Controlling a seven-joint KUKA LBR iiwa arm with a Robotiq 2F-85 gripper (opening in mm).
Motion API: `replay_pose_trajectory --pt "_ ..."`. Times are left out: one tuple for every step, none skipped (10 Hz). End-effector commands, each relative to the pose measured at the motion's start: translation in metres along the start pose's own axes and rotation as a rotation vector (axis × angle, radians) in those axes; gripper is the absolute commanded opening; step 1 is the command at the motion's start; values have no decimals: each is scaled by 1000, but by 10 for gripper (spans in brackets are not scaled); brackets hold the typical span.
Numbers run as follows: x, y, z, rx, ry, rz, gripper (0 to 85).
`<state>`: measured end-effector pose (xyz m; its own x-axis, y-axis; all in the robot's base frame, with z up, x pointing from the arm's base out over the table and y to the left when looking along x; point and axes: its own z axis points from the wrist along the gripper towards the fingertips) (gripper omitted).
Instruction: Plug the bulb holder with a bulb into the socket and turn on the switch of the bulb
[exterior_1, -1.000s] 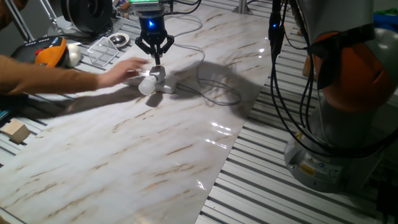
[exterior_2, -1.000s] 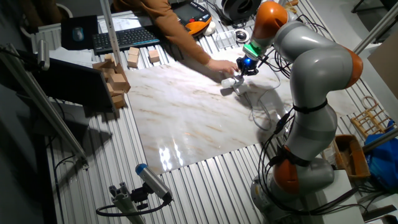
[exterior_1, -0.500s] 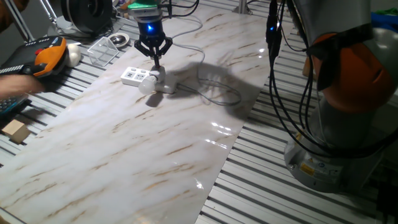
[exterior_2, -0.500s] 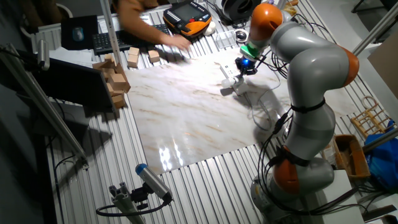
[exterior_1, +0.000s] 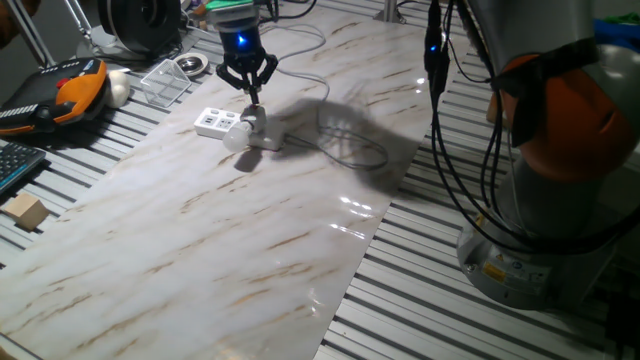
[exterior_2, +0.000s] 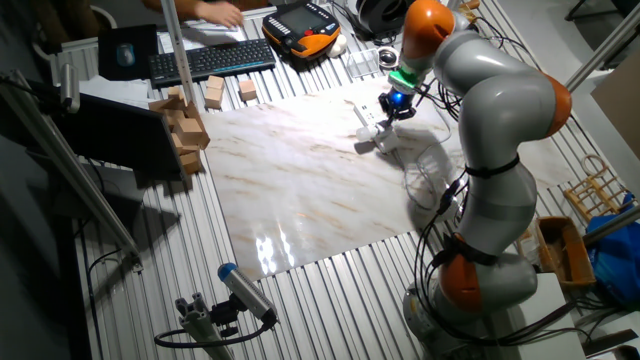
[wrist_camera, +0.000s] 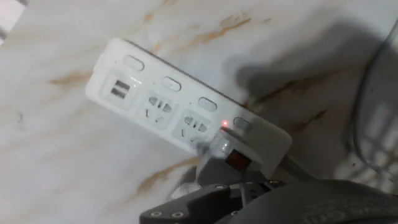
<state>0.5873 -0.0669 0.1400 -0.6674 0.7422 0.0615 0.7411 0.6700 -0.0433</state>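
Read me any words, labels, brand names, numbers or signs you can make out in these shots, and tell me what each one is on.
No text is readable in any view.
Socket: only outlet holes, buttons and a small red light show; no print can be read.
Bulb holder: a red switch, no legible marking.
Orange-and-black device near the keyboard: any print on it is too small to read.

White socket (wrist_camera: 186, 115) (red-lit switch (wrist_camera: 236, 160))

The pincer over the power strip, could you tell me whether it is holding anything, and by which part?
It seems to hold nothing: the pincer sits shut right at the bulb holder plugged into the socket.
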Motion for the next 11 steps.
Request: replay_pose_trajectory --pt "4 1 -2 8 -45 -176 340" --pt "6 4 -1 -1 -50 -177 510" --pt "7 4 0 4 -55 -199 510" --pt "7 4 0 8 -53 -224 510" --pt "5 2 0 4 -47 -255 510" --pt "4 1 0 5 -47 -264 510" --pt "1 0 -1 3 -53 -272 510" --pt "-1 -1 0 -3 -60 -273 510" --pt "-2 -1 0 -4 -64 -275 510" --pt "-3 -2 0 -2 -67 -279 510" --pt "-4 -3 -1 -3 -66 -286 510"
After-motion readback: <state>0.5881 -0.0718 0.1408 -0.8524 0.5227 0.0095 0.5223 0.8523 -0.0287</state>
